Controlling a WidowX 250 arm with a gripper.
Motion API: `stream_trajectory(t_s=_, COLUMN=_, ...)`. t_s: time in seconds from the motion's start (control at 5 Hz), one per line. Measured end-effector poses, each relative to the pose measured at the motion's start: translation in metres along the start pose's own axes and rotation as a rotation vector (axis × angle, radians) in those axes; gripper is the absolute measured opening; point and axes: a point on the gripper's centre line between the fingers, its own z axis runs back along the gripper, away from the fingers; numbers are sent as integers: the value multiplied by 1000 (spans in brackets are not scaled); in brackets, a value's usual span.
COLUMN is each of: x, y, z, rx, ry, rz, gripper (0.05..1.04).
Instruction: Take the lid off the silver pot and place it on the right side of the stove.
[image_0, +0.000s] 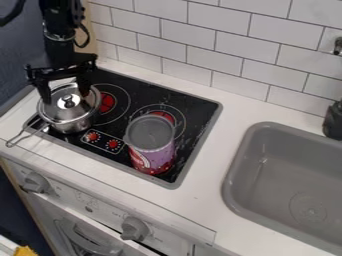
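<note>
We see a toy kitchen, with a black stovetop (194, 107), a gray sink (242, 167), white wall tiles (220, 42) and stove knobs (135, 228).

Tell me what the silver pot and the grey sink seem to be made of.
The round silver pot looks like polished metal, probably stainless steel, going by its bright, mirror-like highlights. The grey, round-cornered sink looks like smooth, satin plastic, since its reflections are soft and dull, though coated metal is possible.
</note>
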Motion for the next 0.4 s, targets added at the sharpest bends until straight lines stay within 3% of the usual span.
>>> stream_trajectory(t_s=0.2, x=2, y=-3, z=-9, rx=-2, ry=-5, rz=-16, gripper=966)
stream_trajectory(t_s=0.4, x=4, y=-3, z=-12, rx=4, ry=-24, rz=-10, gripper=685)
